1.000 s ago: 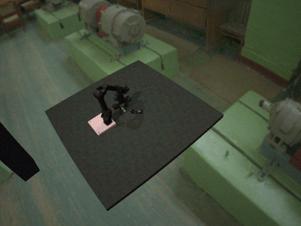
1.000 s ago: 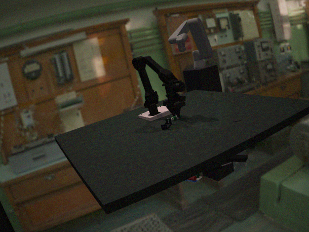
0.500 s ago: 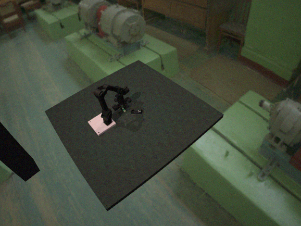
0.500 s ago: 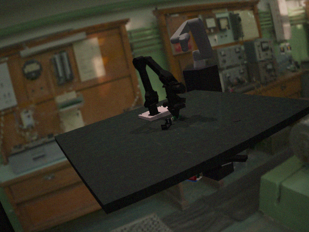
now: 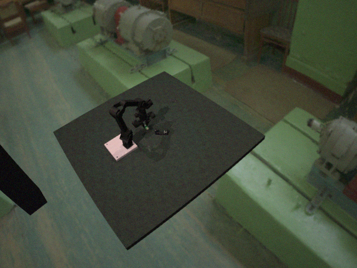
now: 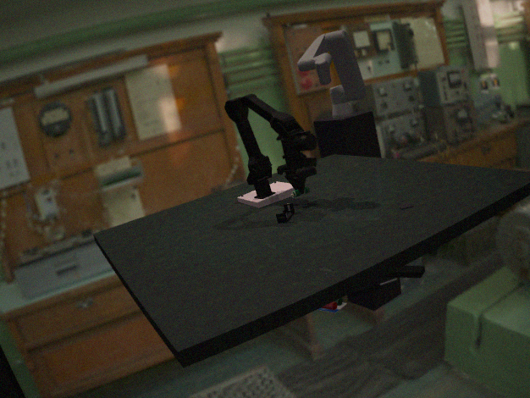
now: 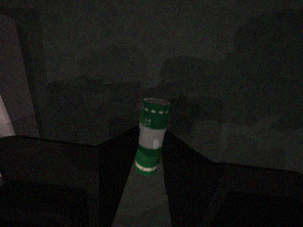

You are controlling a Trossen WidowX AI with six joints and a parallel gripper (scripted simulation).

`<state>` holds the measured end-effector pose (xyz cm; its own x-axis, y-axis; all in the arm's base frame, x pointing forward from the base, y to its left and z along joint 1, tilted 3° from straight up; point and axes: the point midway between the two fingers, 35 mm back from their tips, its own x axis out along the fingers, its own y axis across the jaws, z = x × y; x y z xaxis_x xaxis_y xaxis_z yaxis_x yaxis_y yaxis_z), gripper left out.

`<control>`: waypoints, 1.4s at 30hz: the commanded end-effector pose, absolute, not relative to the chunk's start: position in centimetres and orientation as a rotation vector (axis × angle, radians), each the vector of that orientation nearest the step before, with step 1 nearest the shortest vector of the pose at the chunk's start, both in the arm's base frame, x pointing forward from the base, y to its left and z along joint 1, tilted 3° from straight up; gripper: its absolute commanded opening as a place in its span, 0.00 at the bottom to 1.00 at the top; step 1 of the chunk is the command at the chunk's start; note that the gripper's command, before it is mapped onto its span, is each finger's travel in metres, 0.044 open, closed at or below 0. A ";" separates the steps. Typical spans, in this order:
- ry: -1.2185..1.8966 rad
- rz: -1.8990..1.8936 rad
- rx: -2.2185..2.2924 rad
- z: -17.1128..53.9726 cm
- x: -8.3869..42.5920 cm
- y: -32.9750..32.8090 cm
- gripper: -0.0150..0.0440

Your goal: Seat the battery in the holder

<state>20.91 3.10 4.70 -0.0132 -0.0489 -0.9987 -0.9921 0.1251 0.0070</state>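
The green battery (image 5: pixel 146 127) (image 6: pixel 300 192) (image 7: pixel 152 139), with a pale middle band, is between my fingertips. My gripper (image 5: pixel 145 125) (image 6: pixel 300 190) (image 7: pixel 151 131) is shut on it, pointing down, and holds it a little above the table. In the wrist view the battery leans slightly, its upper end in that view tipped to the right. The small dark holder (image 5: pixel 161 132) (image 6: pixel 280 218) stands on the table a short way from the battery, to its right in the top view. It is empty. The holder does not show in the wrist view; its spring and lip are too small to tell apart.
The arm's pale pink base plate (image 5: pixel 113 147) (image 6: pixel 283 187) lies close to the gripper, on the side away from the holder. The dark table (image 5: pixel 178 178) (image 6: pixel 222 273) has open edges. A small dark flat mark or piece (image 5: pixel 173 101) (image 6: pixel 405 207) is farther off on the table.
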 end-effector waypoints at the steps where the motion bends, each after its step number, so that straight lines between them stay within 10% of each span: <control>1: 1.307 1.092 -1.150 5.9 20.9 3.1 0.38; 42: 1.429 -0.722 0.635 9.5 27.2 -8.6 0.38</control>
<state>26.93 -7.47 9.46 0.0156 -0.0618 -0.9980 0.6457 0.7627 -0.0372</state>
